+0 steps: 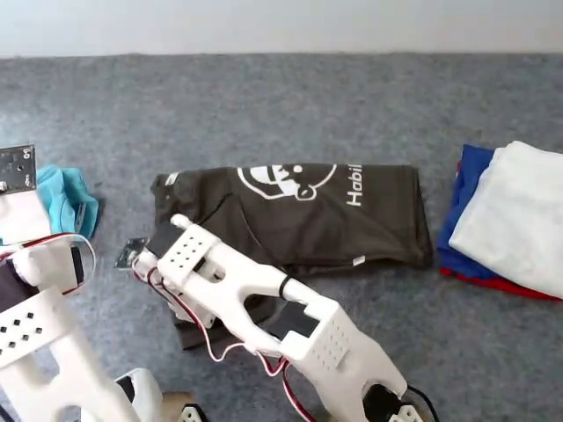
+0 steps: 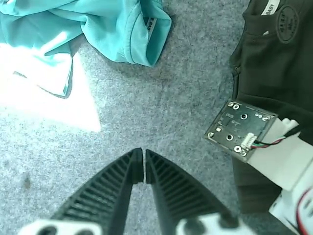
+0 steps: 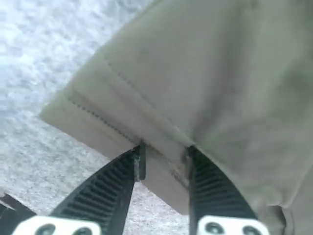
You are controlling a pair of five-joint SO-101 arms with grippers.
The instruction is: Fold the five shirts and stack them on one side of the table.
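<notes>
A dark olive shirt (image 1: 352,220) with a white print lies partly folded in the middle of the table. My right arm (image 1: 229,281) stretches across its near left part. My right gripper (image 3: 164,154) is open on the shirt's stitched hem (image 3: 117,127), with the hem's edge between its fingers. A crumpled teal shirt (image 1: 66,198) lies at the far left. Between the teal shirt (image 2: 98,24) and the dark shirt (image 2: 274,63), my left gripper (image 2: 145,159) hangs shut and empty over bare carpet.
At the right edge a folded white shirt (image 1: 519,220) lies on a blue one (image 1: 466,189) and a red one (image 1: 501,284). The right arm's camera board (image 2: 239,129) is close to my left gripper. The grey carpet (image 1: 264,105) is bare at the back.
</notes>
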